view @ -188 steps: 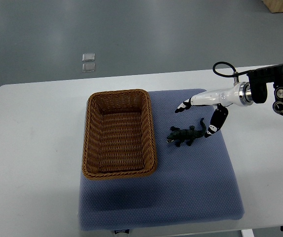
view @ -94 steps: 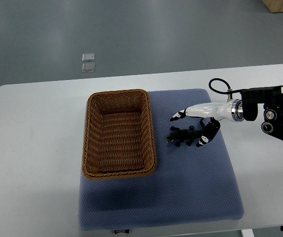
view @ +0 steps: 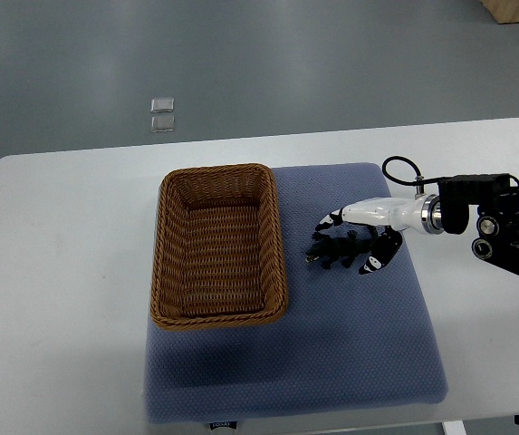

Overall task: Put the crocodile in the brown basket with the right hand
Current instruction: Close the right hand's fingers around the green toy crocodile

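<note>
One right hand (view: 357, 237) hovered over the crocodile (view: 336, 251) on the mat (view: 350, 344), fingers spread around it, not yet gripping. Next, probably: close, lift, carry left to the basket (view: 168, 272).

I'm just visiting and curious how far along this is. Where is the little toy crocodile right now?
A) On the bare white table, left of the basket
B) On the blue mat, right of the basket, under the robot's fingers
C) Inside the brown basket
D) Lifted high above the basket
B: the crocodile lies on the blue mat just right of the brown basket, with the right hand arched over it; the basket holds nothing.
</note>
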You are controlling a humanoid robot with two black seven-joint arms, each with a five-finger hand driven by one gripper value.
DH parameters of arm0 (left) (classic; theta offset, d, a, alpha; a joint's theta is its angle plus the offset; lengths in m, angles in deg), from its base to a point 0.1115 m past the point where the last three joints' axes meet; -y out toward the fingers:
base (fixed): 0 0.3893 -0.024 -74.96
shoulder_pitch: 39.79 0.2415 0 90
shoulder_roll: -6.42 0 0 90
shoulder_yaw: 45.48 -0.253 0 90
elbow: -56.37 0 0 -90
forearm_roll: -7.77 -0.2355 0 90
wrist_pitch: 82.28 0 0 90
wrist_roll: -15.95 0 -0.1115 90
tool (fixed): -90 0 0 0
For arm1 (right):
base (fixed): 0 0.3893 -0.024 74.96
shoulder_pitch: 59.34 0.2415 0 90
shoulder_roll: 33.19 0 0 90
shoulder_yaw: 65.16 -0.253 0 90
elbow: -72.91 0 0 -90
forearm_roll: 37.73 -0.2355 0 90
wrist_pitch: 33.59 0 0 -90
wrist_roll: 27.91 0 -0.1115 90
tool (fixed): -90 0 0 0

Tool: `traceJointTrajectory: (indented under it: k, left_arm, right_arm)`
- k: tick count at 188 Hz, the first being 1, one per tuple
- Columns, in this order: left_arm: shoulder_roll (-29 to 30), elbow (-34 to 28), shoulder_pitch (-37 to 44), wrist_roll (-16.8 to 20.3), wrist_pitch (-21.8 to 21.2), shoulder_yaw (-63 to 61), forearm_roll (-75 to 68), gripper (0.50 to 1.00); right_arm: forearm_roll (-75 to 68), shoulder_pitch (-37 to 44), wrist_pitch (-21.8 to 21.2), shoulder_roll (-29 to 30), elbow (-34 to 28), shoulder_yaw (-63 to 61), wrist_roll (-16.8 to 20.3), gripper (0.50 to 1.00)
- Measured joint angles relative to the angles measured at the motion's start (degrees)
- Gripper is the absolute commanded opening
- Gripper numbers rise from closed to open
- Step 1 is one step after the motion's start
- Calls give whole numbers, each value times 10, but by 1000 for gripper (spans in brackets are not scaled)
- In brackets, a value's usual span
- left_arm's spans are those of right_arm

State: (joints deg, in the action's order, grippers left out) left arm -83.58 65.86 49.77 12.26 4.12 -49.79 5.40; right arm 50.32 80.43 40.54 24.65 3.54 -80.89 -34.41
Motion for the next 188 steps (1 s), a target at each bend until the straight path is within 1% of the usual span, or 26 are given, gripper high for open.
traceJointTrajectory:
  k: [8, 21, 39, 83, 93, 103, 110, 121, 138, 150, 155, 160, 169, 188]
  left_arm:
    - [0, 0, 0, 0, 0, 0, 0, 1000]
    - [0, 0, 0, 0, 0, 0, 0, 1000]
    - [0, 0, 0, 0, 0, 0, 0, 1000]
    - [0, 0, 0, 0, 0, 0, 0, 1000]
    - [0, 0, 0, 0, 0, 0, 0, 1000]
    - [0, 0, 0, 0, 0, 0, 0, 1000]
    - [0, 0, 0, 0, 0, 0, 0, 1000]
    - [0, 0, 0, 0, 0, 0, 0, 1000]
    - [0, 0, 0, 0, 0, 0, 0, 1000]
    - [0, 0, 0, 0, 0, 0, 0, 1000]
    - [0, 0, 0, 0, 0, 0, 0, 1000]
    - [0, 0, 0, 0, 0, 0, 0, 1000]
    - [0, 0, 0, 0, 0, 0, 0, 1000]
    - [0, 0, 0, 0, 0, 0, 0, 1000]
  right_arm:
    - [3, 0, 1, 0, 1, 0, 0, 860]
    - [9, 0, 2, 1, 1, 0, 0, 830]
    - [20, -2, 3, 6, 2, 0, 0, 803]
    - [45, -4, 10, 14, 13, 6, 0, 797]
    - [50, -4, 13, 14, 15, 10, 0, 764]
    - [55, -4, 15, 14, 17, 12, 1, 752]
    - [58, -3, 16, 14, 19, 12, 1, 727]
    - [60, -3, 17, 14, 20, 13, 1, 721]
    - [62, -3, 17, 14, 21, 13, 1, 660]
    - [62, -3, 17, 14, 21, 13, 1, 637]
    - [62, -3, 17, 14, 21, 13, 1, 617]
    - [62, -3, 17, 14, 21, 13, 1, 611]
    - [63, -3, 16, 14, 21, 13, 1, 584]
    - [63, -2, 16, 13, 21, 13, 1, 578]
